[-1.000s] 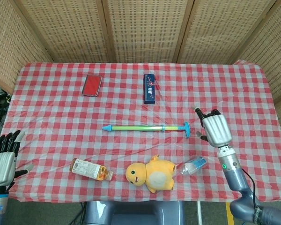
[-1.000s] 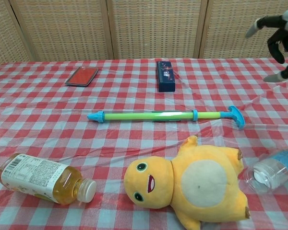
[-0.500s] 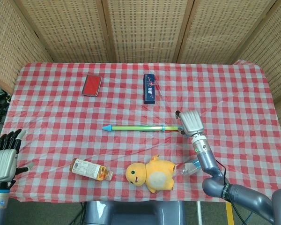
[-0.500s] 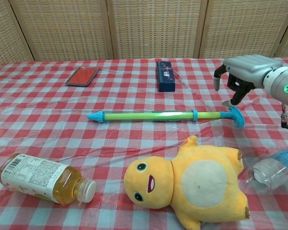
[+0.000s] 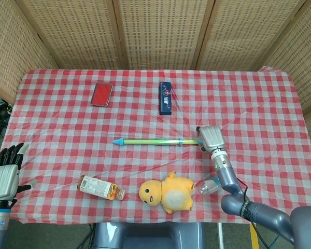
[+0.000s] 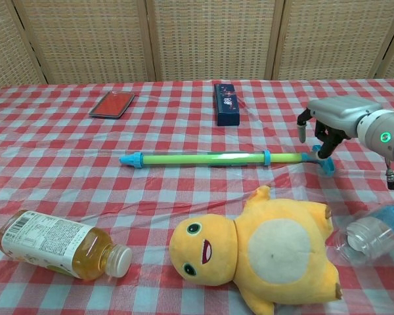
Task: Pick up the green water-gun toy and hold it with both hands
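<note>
Head view alone showed left hand (image 5: 4, 176) spread | right hand (image 6: 333, 118) curled over water-gun toy (image 6: 226, 158) handle, grasp unclear

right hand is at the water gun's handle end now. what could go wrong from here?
1. The right hand sits over only the blue T-handle tip of the green water-gun toy; lifted from that end, the long tube may droop or slip.
2. The left hand is at the table's far left edge, open, far from the toy, so two-handed support may come late.
3. The yellow plush and clear bottle lie close below and may get bumped.
</note>
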